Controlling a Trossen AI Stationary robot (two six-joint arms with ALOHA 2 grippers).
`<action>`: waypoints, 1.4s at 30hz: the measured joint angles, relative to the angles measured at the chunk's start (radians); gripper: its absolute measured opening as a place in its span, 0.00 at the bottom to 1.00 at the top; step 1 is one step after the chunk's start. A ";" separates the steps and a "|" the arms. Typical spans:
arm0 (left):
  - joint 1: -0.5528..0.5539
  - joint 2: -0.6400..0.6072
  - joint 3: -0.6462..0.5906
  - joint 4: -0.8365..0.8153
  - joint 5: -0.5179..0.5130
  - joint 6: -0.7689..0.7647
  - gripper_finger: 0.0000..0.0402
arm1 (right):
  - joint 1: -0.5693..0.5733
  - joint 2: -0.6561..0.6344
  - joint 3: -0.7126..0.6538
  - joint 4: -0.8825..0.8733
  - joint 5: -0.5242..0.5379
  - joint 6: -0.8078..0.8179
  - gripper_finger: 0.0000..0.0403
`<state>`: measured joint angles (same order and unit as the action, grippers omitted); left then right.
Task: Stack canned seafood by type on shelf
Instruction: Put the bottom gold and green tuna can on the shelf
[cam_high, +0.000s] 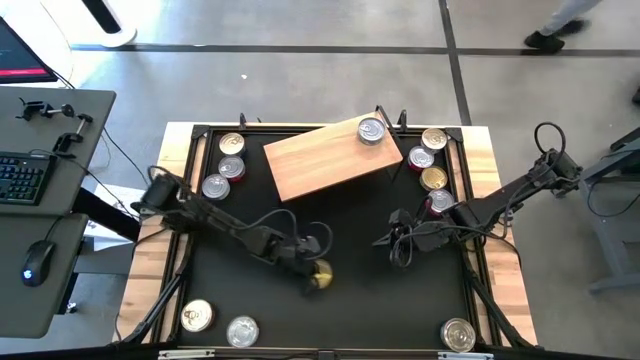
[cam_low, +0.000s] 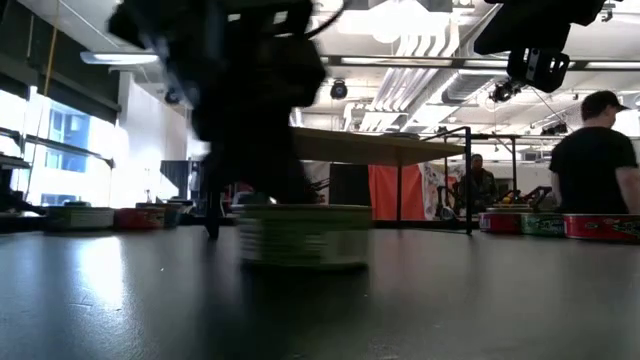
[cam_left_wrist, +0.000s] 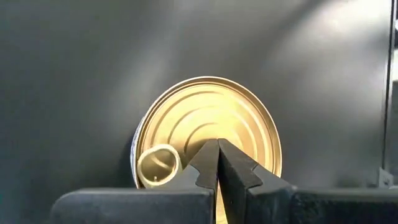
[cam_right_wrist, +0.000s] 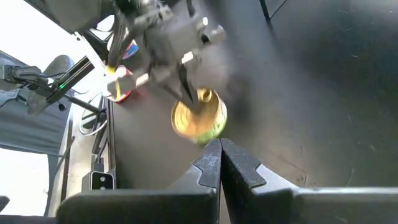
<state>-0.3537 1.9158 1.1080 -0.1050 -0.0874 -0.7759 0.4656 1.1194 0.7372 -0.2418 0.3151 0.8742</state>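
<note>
- One tin only sits on the shelf so far, near its far right corner, so I judge the job barely begun: nothing is stacked and no types are grouped there yet.
- Three tins wait at the far left of the tabletop, just beside the shelf's left end; two more lie at the near left corner.
- My left gripper is low at the middle of the tabletop, its jaws pressed together and empty, the tips over a gold-lidded tin that stands flat on the surface, not held.
- That lid is smooth gold metal with pressed concentric rings; the low view shows a short round body with a greenish label band.
- My right gripper hangs just right of centre, jaws likewise pressed together on nothing, pointing toward the same tin.
- Four or so tins line the far right edge, and a single one sits at the near right corner; their lids are shiny silver or gold, some sides red.
- The shelf is a plain light-brown wooden board on black wire legs, set askew; the tabletop is matte black.
- Nearly every tin remains to be moved, by my reckoning.
</note>
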 joint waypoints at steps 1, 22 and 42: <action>0.005 0.025 0.038 -0.003 -0.003 0.034 0.00 | 0.000 0.000 0.000 0.000 0.002 -0.001 0.00; 0.037 0.106 0.350 -0.312 -0.050 0.613 0.00 | -0.055 0.008 0.002 -0.149 -0.198 0.090 0.00; -0.004 0.099 0.116 0.008 -0.105 0.578 0.00 | -0.099 0.502 0.001 0.145 -0.353 0.218 0.00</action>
<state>-0.3574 2.0148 1.2244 -0.0969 -0.1924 -0.1974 0.3662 1.6215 0.7380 -0.0968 -0.0377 1.0921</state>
